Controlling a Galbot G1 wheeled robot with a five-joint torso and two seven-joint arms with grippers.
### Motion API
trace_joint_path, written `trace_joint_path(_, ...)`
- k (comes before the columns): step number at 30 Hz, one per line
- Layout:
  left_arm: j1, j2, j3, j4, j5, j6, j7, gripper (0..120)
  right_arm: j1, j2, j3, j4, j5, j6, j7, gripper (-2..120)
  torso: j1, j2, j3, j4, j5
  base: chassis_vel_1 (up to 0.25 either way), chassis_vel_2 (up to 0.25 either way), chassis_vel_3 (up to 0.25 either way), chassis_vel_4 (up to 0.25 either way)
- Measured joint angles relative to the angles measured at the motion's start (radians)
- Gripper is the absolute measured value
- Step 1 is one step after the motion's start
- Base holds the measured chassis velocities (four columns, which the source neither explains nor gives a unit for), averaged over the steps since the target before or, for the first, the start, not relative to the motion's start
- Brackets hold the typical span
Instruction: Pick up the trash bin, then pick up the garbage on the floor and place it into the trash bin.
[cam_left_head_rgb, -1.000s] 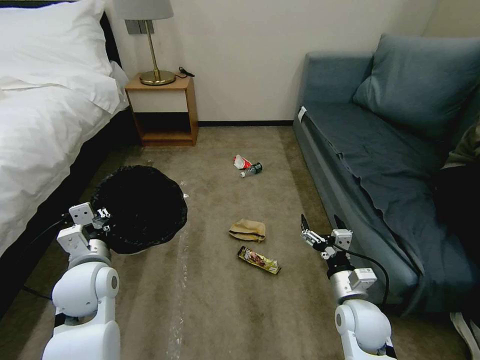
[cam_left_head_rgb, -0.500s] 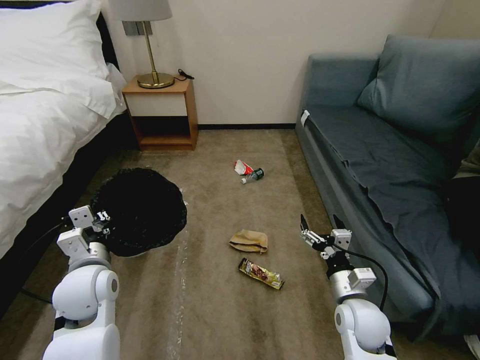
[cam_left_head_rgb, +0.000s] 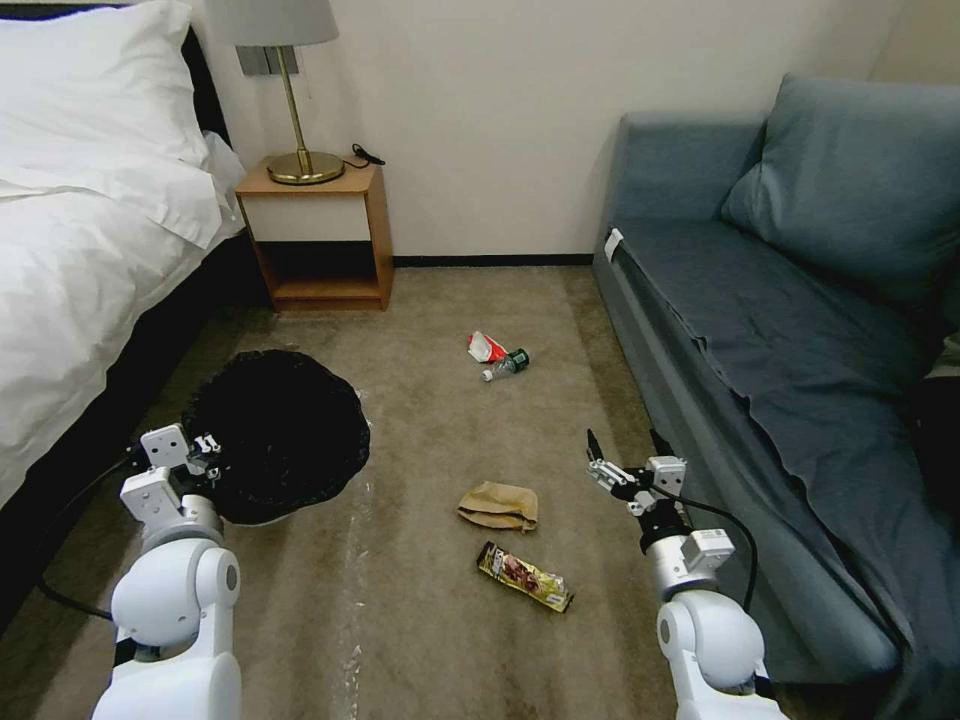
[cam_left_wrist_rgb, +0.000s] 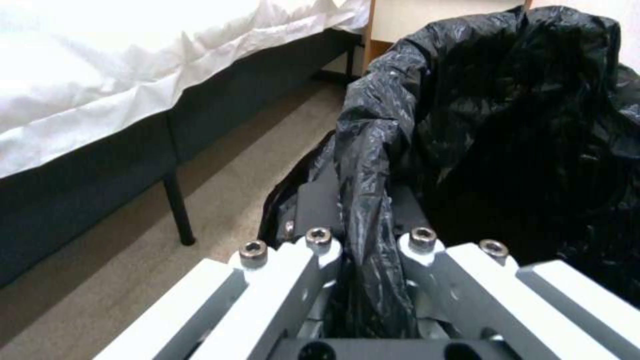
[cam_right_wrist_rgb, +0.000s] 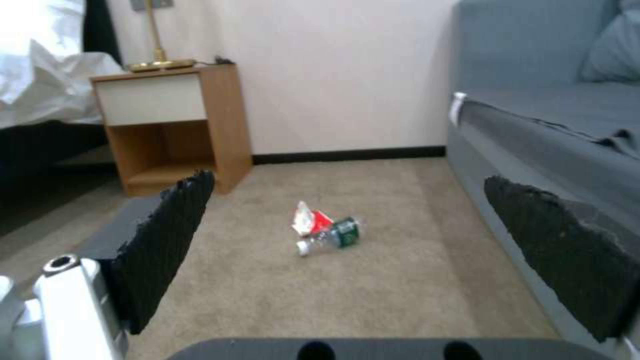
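The trash bin (cam_left_head_rgb: 285, 435) was held by its bag-lined rim in the closed left tool (cam_left_head_rgb: 205, 447), beside the bed (cam_left_head_rgb: 80, 250). The right tool (cam_left_head_rgb: 622, 455) was held wide open, empty, above the carpet near the brown paper bag (cam_left_head_rgb: 499, 505).

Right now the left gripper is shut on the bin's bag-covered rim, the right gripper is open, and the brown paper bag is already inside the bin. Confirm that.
One thing is wrong: the brown paper bag lies on the carpet, not in the bin, as the head view shows. The left gripper is shut on the bag-covered rim and the right gripper is open.
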Motion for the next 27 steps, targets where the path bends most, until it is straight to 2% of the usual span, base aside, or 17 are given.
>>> trace_joint_path(9,-0.024,-0.002,0.016,0.033,0.014,-0.006,0.000,4,0.052,-0.053,-0.049,-0.092,0.002,0.053,-0.046,100,0.000,0.000,0.000,0.0000,0.0001,-0.005,0.003,0.006,-0.003)
trace_joint_path(11,-0.023,-0.008,0.023,0.045,0.018,-0.009,0.000,4,0.094,-0.112,-0.093,-0.158,-0.011,0.068,-0.084,100,0.000,0.000,0.000,-0.0001,0.0001,0.000,0.000,0.000,0.000)
trace_joint_path(15,-0.020,-0.010,0.020,0.051,0.016,-0.013,0.003,4,0.127,-0.155,-0.123,-0.208,-0.020,0.075,-0.145,100,0.000,0.000,0.000,0.0000,0.0001,0.000,0.000,0.000,0.000)
trace_joint_path(18,-0.020,-0.005,0.002,0.051,0.004,-0.013,0.013,4,0.162,-0.213,-0.150,-0.270,-0.042,0.056,-0.271,100,0.000,0.000,0.000,0.0003,0.0001,0.000,0.000,0.000,0.000)
trace_joint_path(20,-0.022,-0.003,0.001,0.052,0.004,-0.013,0.013,4,0.164,-0.219,-0.152,-0.276,-0.043,0.052,-0.287,100,0.000,0.000,0.000,0.0002,0.0002,0.000,0.000,0.000,0.000)
trace_joint_path(21,-0.036,0.001,-0.002,0.059,0.002,-0.013,0.014,4,0.174,-0.255,-0.163,-0.303,-0.049,0.025,-0.388,100,0.000,0.000,0.000,-0.0002,0.0003,0.000,0.000,0.000,0.000)
trace_joint_path(22,-0.036,0.001,-0.002,0.059,0.002,-0.013,0.014,4,0.174,-0.255,-0.163,-0.303,-0.049,0.025,-0.388,100,0.000,0.000,0.000,-0.0002,0.0003,0.000,0.000,0.000,0.000)
trace_joint_path(24,-0.040,0.003,-0.003,0.063,0.001,-0.013,0.016,4,0.188,-0.299,-0.187,-0.320,-0.049,-0.007,-0.473,100,0.000,0.000,0.000,-0.0001,0.0001,0.000,0.000,0.000,0.000)
trace_joint_path(25,-0.040,0.003,-0.003,0.063,0.001,-0.013,0.016,4,0.188,-0.299,-0.187,-0.320,-0.049,-0.007,-0.473,100,0.000,0.000,0.000,-0.0001,0.0001,0.000,0.000,0.000,0.000)
trace_joint_path(27,-0.041,0.004,-0.004,0.069,0.001,-0.013,0.016,4,0.208,-0.360,-0.215,-0.354,-0.070,-0.018,-0.554,100,0.000,0.000,0.000,0.0001,0.0004,0.000,0.000,0.000,0.000)
